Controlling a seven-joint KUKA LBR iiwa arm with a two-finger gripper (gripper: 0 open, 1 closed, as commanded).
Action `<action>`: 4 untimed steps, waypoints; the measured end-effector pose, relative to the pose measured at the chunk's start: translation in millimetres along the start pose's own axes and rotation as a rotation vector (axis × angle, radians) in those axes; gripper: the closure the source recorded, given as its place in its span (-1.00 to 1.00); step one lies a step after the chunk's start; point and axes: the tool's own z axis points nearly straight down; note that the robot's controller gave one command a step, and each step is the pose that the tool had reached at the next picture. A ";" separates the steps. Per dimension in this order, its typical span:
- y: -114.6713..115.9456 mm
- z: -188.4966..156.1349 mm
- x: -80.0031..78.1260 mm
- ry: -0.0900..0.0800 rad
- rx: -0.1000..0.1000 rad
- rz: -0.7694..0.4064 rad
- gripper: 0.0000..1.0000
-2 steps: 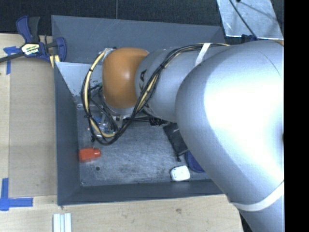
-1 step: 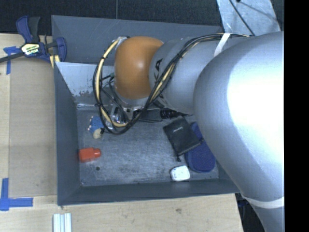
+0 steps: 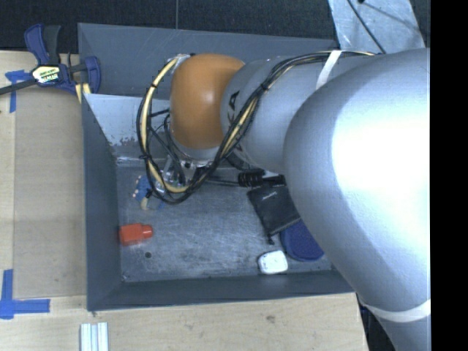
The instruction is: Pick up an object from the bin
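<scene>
Gripper low, just beside a small blue thing

Light comes from above and is fairly hard. There is strong glare on the arm's silver housing, with a broad white band blown out along its upper curve (the lower flank falls off to mid grey). The orange cover takes a softer highlight on top and is darker underneath. The bin floor is evenly lit at centre and left, and the shadow at the red block is faint. Under the arm the floor goes dim, so the black object and blue object sit in shade. The white object reads bright. The inner wall at the far left corner is pale where light hits it. The background beyond the bin is nearly black.
</scene>
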 end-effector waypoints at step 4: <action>-1.5 -1.2 -1.9 0.001 0.003 0.035 1.00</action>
